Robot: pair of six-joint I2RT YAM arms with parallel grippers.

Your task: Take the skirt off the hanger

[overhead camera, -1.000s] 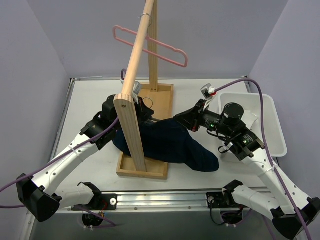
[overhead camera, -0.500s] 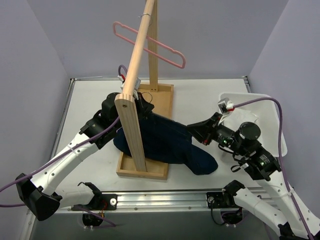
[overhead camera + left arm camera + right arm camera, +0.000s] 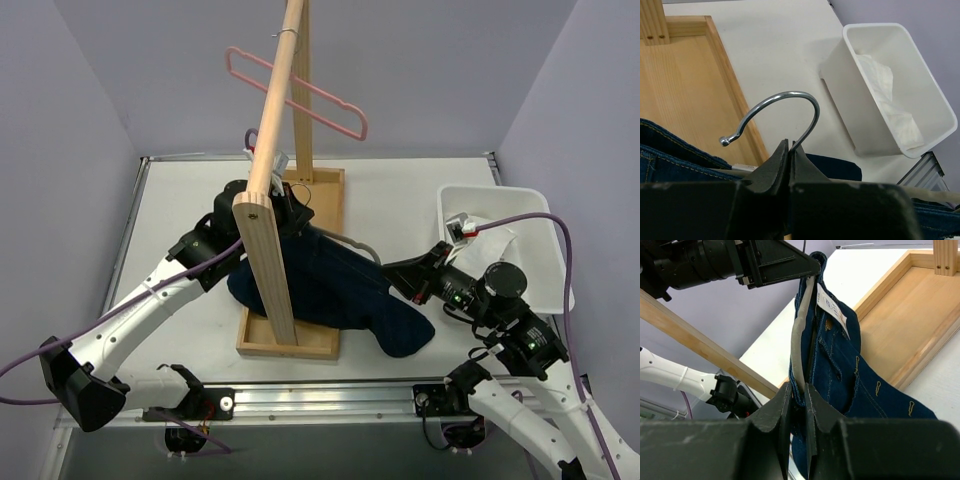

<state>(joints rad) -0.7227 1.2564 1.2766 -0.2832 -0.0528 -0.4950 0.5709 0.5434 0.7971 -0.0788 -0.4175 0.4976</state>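
The skirt is still on the hanger above the rack base: the left gripper clamps the hook, the right gripper pinches the waistband.

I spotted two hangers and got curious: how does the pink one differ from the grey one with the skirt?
The pink hanger hangs on the wooden rail; the grey hanger is off it, its metal hook pinched in the left tool. The pink hanger is bare; the grey hanger carries the denim skirt. Both are slim clothes hangers.
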